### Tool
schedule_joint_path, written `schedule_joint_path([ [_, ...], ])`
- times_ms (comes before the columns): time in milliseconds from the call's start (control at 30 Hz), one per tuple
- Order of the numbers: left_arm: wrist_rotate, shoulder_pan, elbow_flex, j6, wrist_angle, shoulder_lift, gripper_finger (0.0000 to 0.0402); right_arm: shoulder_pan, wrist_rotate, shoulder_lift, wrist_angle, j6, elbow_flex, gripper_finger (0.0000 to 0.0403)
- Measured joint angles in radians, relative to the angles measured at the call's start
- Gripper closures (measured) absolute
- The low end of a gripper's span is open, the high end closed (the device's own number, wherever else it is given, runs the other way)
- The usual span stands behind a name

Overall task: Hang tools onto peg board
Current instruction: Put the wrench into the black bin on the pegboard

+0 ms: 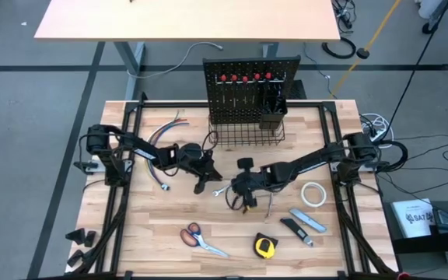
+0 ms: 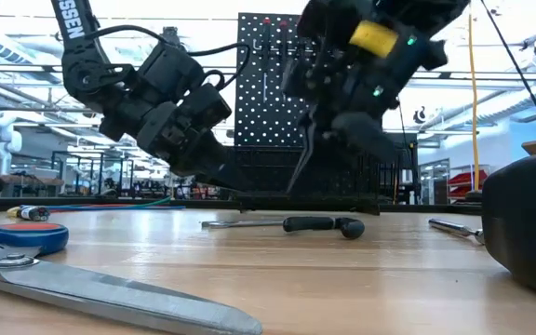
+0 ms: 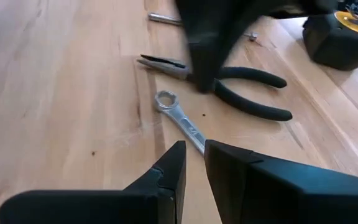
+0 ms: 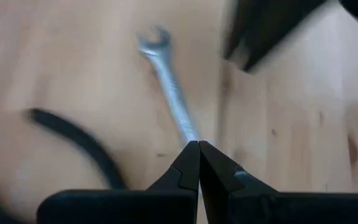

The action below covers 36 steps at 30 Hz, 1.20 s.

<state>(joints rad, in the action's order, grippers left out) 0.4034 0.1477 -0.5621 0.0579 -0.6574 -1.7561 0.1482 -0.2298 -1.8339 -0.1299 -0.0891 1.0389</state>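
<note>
The right gripper (image 4: pixel 198 149) hangs over the middle of the worktop (image 1: pixel 146 233), its fingers shut on nothing near a silver wrench (image 4: pixel 166 84) on the table. The left gripper (image 3: pixel 194 163) hovers just beside it, fingers slightly apart and holding nothing. Black-handled pliers (image 3: pixel 241 90) lie nearby. The peg board (image 1: pixel 247 93) stands at the worktop's far edge.

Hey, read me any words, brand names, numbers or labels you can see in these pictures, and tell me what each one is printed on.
"SSEN": white letters, cut off at the frame's top, on the left arm's upper link in the low view.
White box on the floor beside the table: dark print, too small to read.
Yellow tape measure: no readable marking.
</note>
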Motion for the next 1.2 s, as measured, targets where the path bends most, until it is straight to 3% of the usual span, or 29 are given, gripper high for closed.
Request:
schedule_joint_path([
  [500, 0.002, -0.020, -0.002, 0.027, 0.006, 0.000, 0.0336, -0.041, -0.002, -0.009, 0.072, 0.048, -0.093, 0.0403],
  [1067, 0.013, -0.037, -0.002, 0.026, 0.020, 0.001, 0.0336, -0.101, 0.133, -0.004, 0.249, 0.115, -0.207, 0.0403],
  [1133, 0.013, -0.039, -0.002, -0.015, 0.020, 0.001, 0.0336, -0.101, 0.133, -0.004, 0.249, 0.115, -0.207, 0.0403],
  [1200, 0.012, -0.039, -0.002, -0.170, 0.020, 0.001, 0.0336, -0.101, 0.133, -0.005, 0.251, 0.115, -0.208, 0.0403],
])
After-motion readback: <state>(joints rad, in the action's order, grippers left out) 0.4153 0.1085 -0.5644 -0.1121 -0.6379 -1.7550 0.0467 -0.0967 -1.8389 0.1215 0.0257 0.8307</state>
